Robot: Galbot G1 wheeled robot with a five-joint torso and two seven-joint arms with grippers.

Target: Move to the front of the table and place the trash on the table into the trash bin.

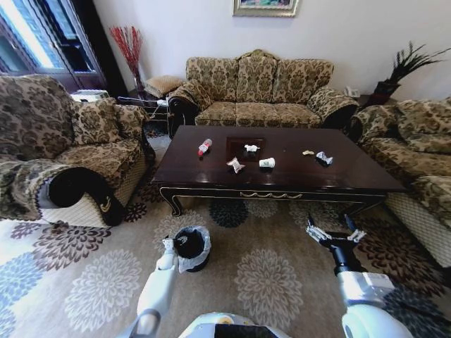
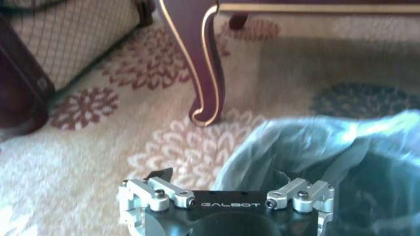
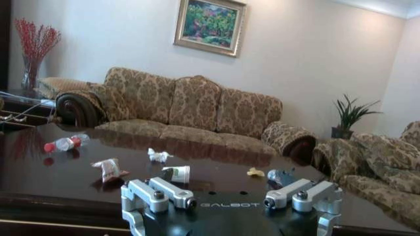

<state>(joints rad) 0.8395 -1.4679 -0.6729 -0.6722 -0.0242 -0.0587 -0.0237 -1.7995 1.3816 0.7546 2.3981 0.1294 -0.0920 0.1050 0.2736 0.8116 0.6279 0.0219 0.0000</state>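
The right gripper (image 1: 335, 233) hangs spread wide and empty, just short of the table (image 1: 352, 172), whose top holds the trash (image 1: 266, 163) beyond it. The left gripper (image 1: 168, 244), also wide, hovers beside the trash bin (image 1: 192, 248) on the carpet.

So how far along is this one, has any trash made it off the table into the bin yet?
Done: the robot faces the table. In hand: nothing; the left gripper hangs by the trash bin, the right gripper is open near the table's front edge. Left: all of it. The bottle, wrapper, tissue, paper cup and two small scraps lie on the tabletop.
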